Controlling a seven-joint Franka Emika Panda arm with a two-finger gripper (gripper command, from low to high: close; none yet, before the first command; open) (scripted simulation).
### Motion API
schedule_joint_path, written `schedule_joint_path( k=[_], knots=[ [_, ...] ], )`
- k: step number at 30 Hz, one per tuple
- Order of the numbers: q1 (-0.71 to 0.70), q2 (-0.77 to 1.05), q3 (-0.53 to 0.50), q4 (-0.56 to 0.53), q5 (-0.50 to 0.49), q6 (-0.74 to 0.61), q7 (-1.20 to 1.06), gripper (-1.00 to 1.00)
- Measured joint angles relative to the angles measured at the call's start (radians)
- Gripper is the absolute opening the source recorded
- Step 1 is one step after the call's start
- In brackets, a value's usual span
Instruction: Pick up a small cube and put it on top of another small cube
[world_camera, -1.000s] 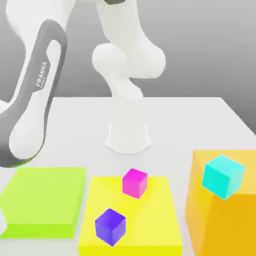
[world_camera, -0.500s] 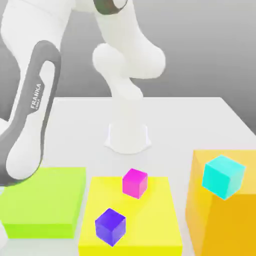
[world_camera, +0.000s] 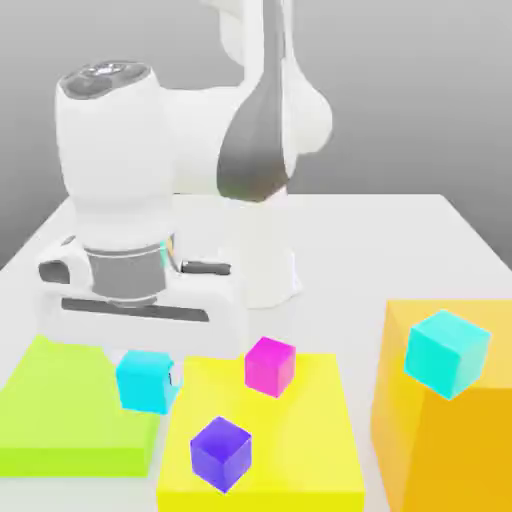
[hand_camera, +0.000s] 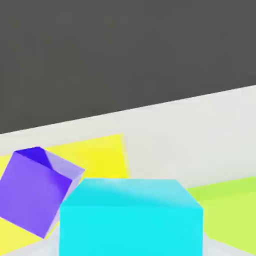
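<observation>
A small cyan cube (world_camera: 145, 381) hangs under my hand, over the near-right corner of the lime-green slab (world_camera: 60, 410). My gripper (world_camera: 148, 378) is shut on this small cube. In the hand view the same cyan cube (hand_camera: 131, 220) looms very close. A magenta cube (world_camera: 270, 365) of about the same size sits at the back of the yellow slab (world_camera: 300, 440), to the exterior view's right of the held cube. A purple cube (world_camera: 220, 453) rests tilted near the front of that slab; the hand view shows this purple cube (hand_camera: 35, 192) beside the cyan one.
A larger cyan cube (world_camera: 447, 352) lies on the tall orange block (world_camera: 450, 450) at the exterior view's right. The arm's white base column (world_camera: 262, 265) stands behind the slabs on the pale table (world_camera: 400, 240). The yellow slab (hand_camera: 95, 155) and green slab (hand_camera: 225, 205) show past the held cube.
The arm has swung in from the exterior view's left, and the hand now hangs over the green slab. Its jaws have closed, and the small cyan cube has come into view in them.
</observation>
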Motion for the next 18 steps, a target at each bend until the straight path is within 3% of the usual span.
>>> schedule_joint_path(
  k=[9, 14, 15, 18],
  knots=[
    [0.082, -0.311, 0.108, -0.283, -0.002, -0.028, 0.062, -1.00],
    [0.085, -0.188, 0.123, -0.341, -0.004, 0.153, 0.069, -1.00],
    [0.084, -0.163, 0.124, -0.347, -0.006, 0.185, 0.070, 1.00],
    [0.084, -0.163, 0.124, -0.347, -0.006, 0.185, 0.070, 1.00]
  ],
)
